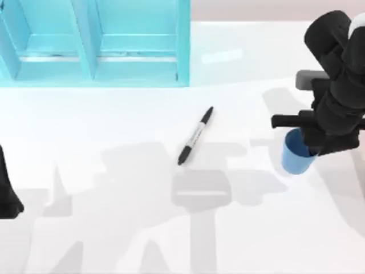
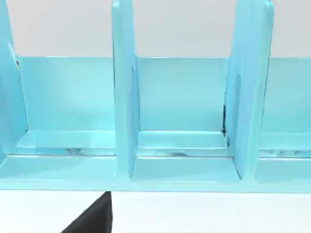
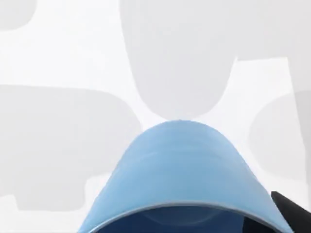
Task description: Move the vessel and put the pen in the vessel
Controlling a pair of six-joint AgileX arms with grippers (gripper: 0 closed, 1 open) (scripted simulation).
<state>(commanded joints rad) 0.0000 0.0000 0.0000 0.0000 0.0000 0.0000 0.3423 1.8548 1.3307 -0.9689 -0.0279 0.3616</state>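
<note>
On the right side of the white table (image 1: 114, 125), the right gripper (image 1: 311, 149) is down over the vessel (image 1: 296, 157), a small blue cup whose lower wall sticks out from under the black wrist toward the near left. The right wrist view looks over the cup's rim (image 3: 180, 211) and down its blue outer wall, with a dark bit of finger (image 3: 291, 206) at the rim's edge, but how far the jaws are spread, and whether they actually clamp the cup, cannot be told. The pen (image 1: 195, 136) lies flat on the table near the middle, well apart from the cup to its left, slanted so that one black end points far-right and the other near-left, the pale barrel between them. The teal shelf (image 1: 94, 43) stands along the far left, its upright dividers (image 2: 124, 97) forming open compartments. The left arm (image 1: 8, 188) sits parked at the table's left edge, its wrist camera facing the shelf.
</note>
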